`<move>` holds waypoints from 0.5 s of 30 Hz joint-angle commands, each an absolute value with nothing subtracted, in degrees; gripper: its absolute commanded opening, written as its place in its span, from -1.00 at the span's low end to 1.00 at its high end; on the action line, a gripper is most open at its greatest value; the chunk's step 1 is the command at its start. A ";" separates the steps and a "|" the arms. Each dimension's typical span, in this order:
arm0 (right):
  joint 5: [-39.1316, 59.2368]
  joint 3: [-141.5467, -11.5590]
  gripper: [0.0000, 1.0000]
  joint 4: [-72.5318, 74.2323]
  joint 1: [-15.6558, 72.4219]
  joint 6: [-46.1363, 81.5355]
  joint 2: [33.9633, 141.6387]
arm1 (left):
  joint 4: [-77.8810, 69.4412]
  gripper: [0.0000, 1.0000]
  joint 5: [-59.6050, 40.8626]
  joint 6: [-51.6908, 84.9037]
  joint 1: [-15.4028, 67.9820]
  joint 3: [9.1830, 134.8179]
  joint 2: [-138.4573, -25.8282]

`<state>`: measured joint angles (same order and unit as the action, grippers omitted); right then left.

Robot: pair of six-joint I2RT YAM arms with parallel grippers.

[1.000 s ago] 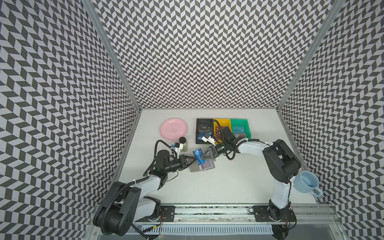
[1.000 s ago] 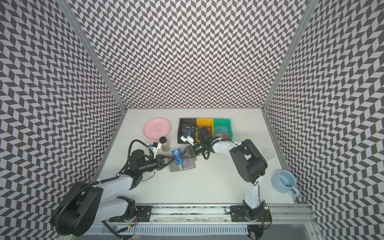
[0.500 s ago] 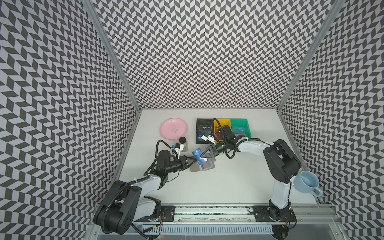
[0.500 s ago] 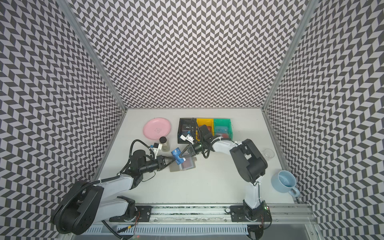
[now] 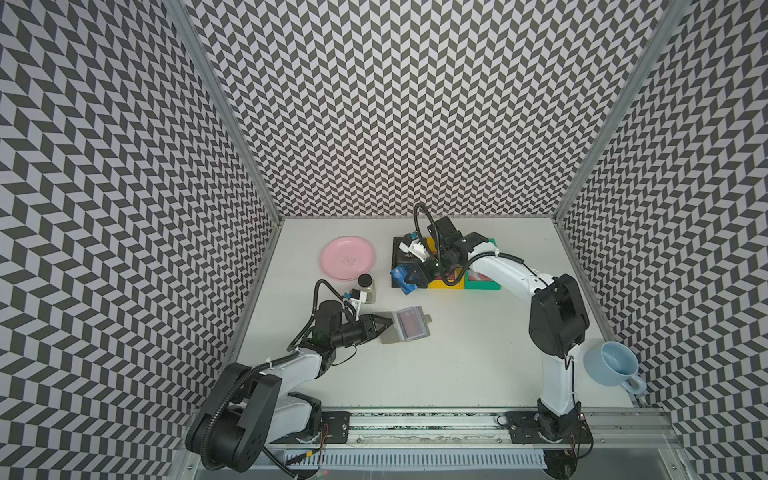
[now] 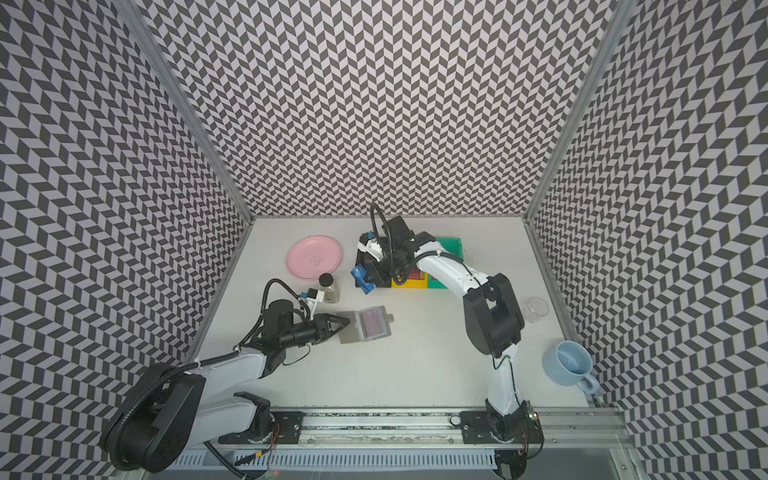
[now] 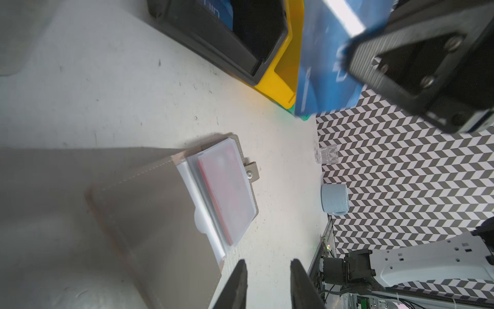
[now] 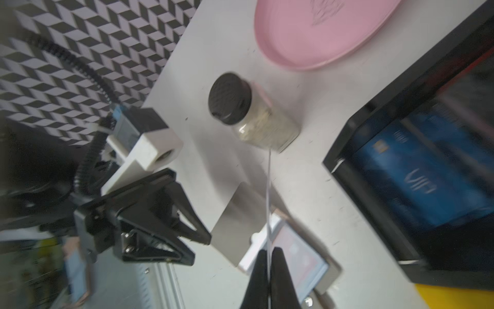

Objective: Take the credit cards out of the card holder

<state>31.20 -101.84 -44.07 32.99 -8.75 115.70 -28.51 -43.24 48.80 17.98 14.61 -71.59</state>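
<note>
— Left pincer (image 7: 267, 270)?
— Slightly parted, empty, at the grey flap of the card holder (image 5: 405, 325), which lies open on the counter (image 5: 457, 353) with a red card (image 5: 412, 325) sleeved inside.
— Right pincer (image 8: 268, 258)?
— Clamped on the blue card (image 5: 400, 277), by the black bin (image 5: 395, 266).
</note>
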 commanded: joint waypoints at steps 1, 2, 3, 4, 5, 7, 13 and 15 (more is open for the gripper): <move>14.64 -107.60 -1.00 -50.56 33.49 -20.50 117.21 | -28.24 -0.40 -42.58 47.52 18.19 16.38 -73.33; 13.47 -108.46 -1.00 -50.44 33.49 -22.99 117.54 | -28.22 -0.40 -42.54 47.48 18.19 16.64 -73.80; 12.09 -109.31 -1.00 -49.98 33.57 -24.62 117.89 | -27.99 -0.40 -42.31 47.17 18.19 16.99 -74.21; 10.97 -109.79 -1.00 -49.71 33.57 -25.30 118.18 | -27.45 -0.40 -41.91 46.82 18.19 17.28 -74.57; 10.13 -110.40 -1.00 -49.63 33.57 -26.31 118.58 | -26.81 -0.41 -41.62 46.33 18.19 17.64 -75.01; 9.26 -111.16 -1.00 -49.48 33.80 -28.50 119.29 | -26.11 -0.41 -40.77 45.62 18.18 18.10 -75.86; 0.61 -111.24 -1.00 -47.51 35.79 -32.64 121.96 | -26.49 -0.42 -39.59 44.91 18.18 18.11 -79.26; -0.22 -112.17 -1.00 -47.43 36.19 -32.91 123.40 | -26.93 -0.43 -39.46 44.76 18.19 18.01 -80.50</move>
<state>4.56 -110.48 -48.38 35.07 -29.36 121.14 -27.18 -40.58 45.93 17.98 17.26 -79.18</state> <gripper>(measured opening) 0.047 0.285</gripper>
